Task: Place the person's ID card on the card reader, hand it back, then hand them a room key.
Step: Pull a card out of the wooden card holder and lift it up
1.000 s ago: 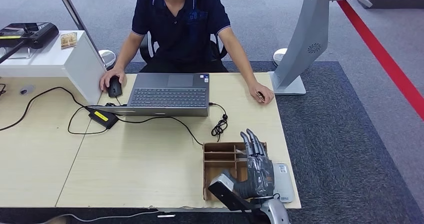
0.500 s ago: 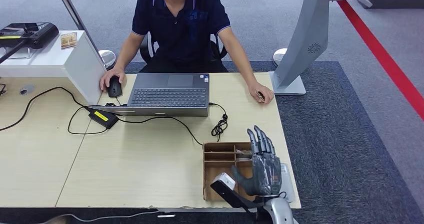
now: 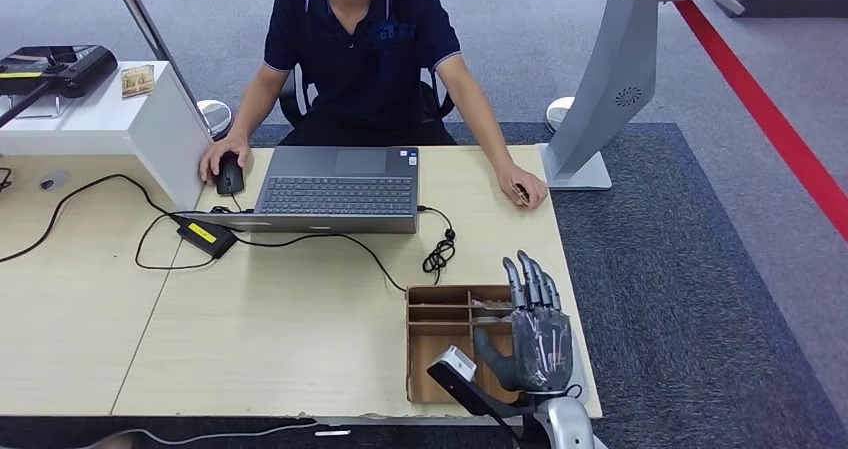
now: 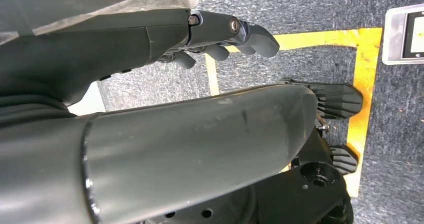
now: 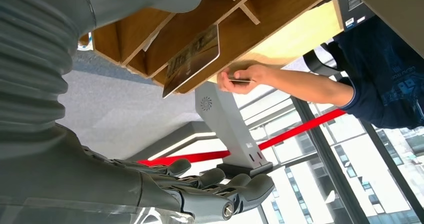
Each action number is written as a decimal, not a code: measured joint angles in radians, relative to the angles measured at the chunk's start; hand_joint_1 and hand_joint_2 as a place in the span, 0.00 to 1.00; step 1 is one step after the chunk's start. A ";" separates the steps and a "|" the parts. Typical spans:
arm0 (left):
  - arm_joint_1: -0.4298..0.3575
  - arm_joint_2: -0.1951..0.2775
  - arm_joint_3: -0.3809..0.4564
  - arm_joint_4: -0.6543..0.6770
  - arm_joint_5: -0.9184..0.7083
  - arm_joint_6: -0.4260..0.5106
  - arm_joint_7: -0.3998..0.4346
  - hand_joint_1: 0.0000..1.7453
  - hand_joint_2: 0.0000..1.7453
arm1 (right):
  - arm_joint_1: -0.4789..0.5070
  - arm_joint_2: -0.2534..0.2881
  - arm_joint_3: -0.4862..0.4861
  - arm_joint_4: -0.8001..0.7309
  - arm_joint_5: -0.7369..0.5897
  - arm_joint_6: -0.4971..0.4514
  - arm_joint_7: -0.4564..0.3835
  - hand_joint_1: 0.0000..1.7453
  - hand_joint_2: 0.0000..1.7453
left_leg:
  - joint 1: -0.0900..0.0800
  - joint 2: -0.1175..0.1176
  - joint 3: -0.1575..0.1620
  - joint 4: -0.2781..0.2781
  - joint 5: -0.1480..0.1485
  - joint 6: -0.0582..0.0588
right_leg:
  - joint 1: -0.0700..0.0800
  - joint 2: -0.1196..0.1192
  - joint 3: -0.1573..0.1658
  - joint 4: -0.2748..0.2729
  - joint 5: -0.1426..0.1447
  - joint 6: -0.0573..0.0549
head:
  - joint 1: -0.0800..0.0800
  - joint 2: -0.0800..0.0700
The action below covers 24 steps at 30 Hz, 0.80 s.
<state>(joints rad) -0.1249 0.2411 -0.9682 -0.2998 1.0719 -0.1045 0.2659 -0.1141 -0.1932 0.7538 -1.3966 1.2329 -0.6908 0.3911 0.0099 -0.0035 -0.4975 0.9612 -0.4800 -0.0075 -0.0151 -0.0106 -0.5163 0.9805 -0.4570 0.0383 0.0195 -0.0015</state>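
My right hand (image 3: 540, 337) is raised with its fingers straight and apart, holding nothing. It hovers over the right end of the wooden organizer (image 3: 440, 314) near the table's front right corner and covers the card reader there. In the right wrist view, my right hand (image 5: 200, 189) is empty, and a card (image 5: 192, 59) stands in a slot of the organizer (image 5: 150, 29). Across the table the person's hand (image 3: 524, 189) rests on the tabletop, holding a thin dark card (image 5: 241, 80). My left hand (image 4: 220, 32) hangs above the floor, its fingers loosely bent and empty.
An open laptop (image 3: 340, 184) sits before the seated person, whose other hand is on a mouse (image 3: 230, 174). A black cable (image 3: 437, 254) and a power adapter (image 3: 207, 236) lie mid-table. A white box (image 3: 150, 119) stands at the left, a grey kiosk stand (image 3: 610, 79) at the right.
My right hand has drifted slightly to the right, still over the organizer's right end. The person has not moved.
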 joint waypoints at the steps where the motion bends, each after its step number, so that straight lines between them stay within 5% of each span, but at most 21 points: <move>1: 0.000 0.000 0.000 0.000 0.000 0.000 0.000 0.00 0.00 | 0.000 -0.002 0.000 -0.001 0.003 0.001 0.003 0.00 1.00 | 0.000 0.000 0.000 0.000 0.000 0.000 | 0.000 0.000 0.000 0.000 0.000 0.000 | 0.000 0.000; 24: 0.000 0.002 0.000 0.000 -0.004 0.000 0.000 0.00 0.00 | 0.000 -0.025 -0.002 -0.015 0.033 0.016 0.037 0.00 1.00 | 0.000 0.000 0.000 0.000 0.000 0.000 | 0.000 0.000 0.000 0.000 0.000 0.000 | 0.000 0.000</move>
<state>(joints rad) -0.1249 0.2434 -0.9682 -0.2998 1.0681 -0.1045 0.2659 -0.1143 -0.2186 0.7522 -1.4115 1.2663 -0.6747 0.4276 0.0099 -0.0035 -0.4974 0.9612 -0.4800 -0.0074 -0.0151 -0.0106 -0.5162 0.9805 -0.4570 0.0383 0.0195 -0.0015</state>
